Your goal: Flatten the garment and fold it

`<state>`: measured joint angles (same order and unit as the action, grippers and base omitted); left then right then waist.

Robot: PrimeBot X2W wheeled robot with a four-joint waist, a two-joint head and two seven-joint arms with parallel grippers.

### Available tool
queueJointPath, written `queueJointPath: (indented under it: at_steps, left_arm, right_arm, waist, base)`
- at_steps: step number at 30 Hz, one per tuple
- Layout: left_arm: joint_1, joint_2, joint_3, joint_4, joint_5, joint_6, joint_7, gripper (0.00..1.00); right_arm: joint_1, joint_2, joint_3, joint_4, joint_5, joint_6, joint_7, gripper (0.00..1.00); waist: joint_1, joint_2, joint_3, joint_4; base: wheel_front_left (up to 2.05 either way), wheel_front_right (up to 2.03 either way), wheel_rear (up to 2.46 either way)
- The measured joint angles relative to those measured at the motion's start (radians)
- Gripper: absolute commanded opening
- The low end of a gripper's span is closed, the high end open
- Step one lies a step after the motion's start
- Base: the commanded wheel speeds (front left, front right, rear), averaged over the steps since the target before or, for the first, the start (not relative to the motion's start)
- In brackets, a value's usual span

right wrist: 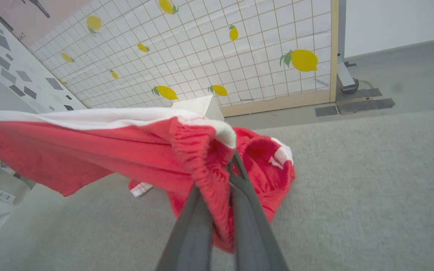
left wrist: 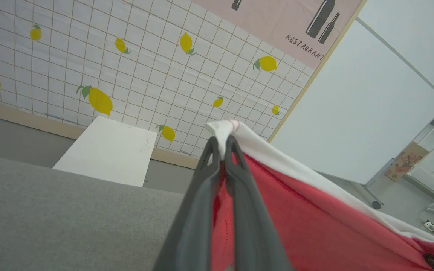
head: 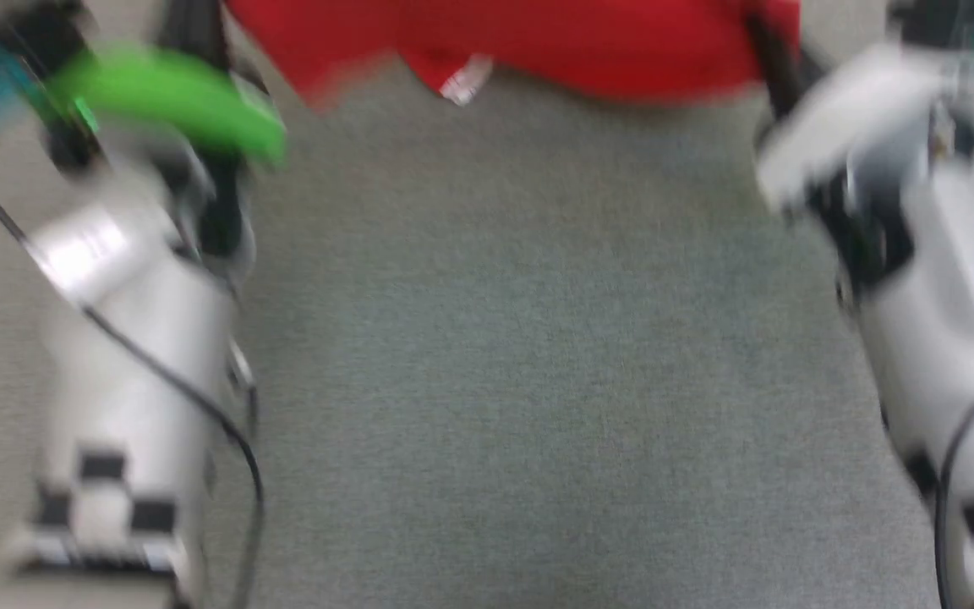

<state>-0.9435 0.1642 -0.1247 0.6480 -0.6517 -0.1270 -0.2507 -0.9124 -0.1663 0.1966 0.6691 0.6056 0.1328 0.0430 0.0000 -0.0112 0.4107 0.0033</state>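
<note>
The garment (right wrist: 89,150) hangs stretched between both grippers above the grey worktop (head: 487,381), and one bunched end seems to rest on the surface. The left gripper (left wrist: 222,145) has its jaws pressed together on the white-trimmed corner. The right gripper (right wrist: 234,162) pinches the gathered red hem. The fabric looks light, soft and floppy and sags between the holds, so opposite trim corners suit spreading it flat.

Left claw (left wrist: 221,145) and right claw (right wrist: 234,162) pinch the garment (right wrist: 89,150).
</note>
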Motion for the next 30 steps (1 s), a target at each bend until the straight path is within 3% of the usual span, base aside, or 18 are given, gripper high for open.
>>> queueJointPath:
  at_steps: [7, 12, 15, 24, 30]
  left_arm:
    - [0.479, -0.058, 0.0, -0.202, -0.008, 0.01, -0.001, 0.0]
    - [0.741, -0.078, -0.029, -0.303, -0.014, 0.066, 0.041, 0.0]
    - [0.891, -0.065, -0.07, -0.357, 0.002, 0.113, 0.125, 0.0]
    - [1.047, -0.011, -0.111, -0.463, 0.012, 0.2, 0.302, 0.0]
    - [1.029, -0.007, -0.09, -0.557, 0.008, 0.212, 0.291, 0.0]
  right_arm:
    - [0.428, -0.067, 0.012, -0.153, 0.084, 0.0, 0.032, 0.0]
    - [0.648, -0.084, -0.019, -0.232, 0.089, 0.001, 0.089, 0.0]
    - [0.775, -0.115, -0.019, -0.312, 0.027, 0.0, 0.178, 0.0]
    - [1.0, -0.117, -0.077, -0.495, 0.002, 0.0, 0.534, 0.0]
    - [1.014, -0.041, -0.18, -0.62, -0.029, 0.0, 0.593, 0.0]
  waist:
    - [-0.0001, 0.0, -0.156, 0.041]
    - [-0.0002, 0.0, -0.251, 0.067]
    - [-0.0002, 0.0, -0.315, 0.086]
    - [-0.0002, 0.0, -0.393, 0.117]
    - [-0.0002, 0.0, -0.375, 0.108]
  base:
    - [0.0, 0.0, 0.0]
    - [0.0, 0.0, 0.0]
    - [0.0, 0.0, 0.0]
    - [0.0, 0.0, 0.0]
    - [0.0, 0.0, 0.0]
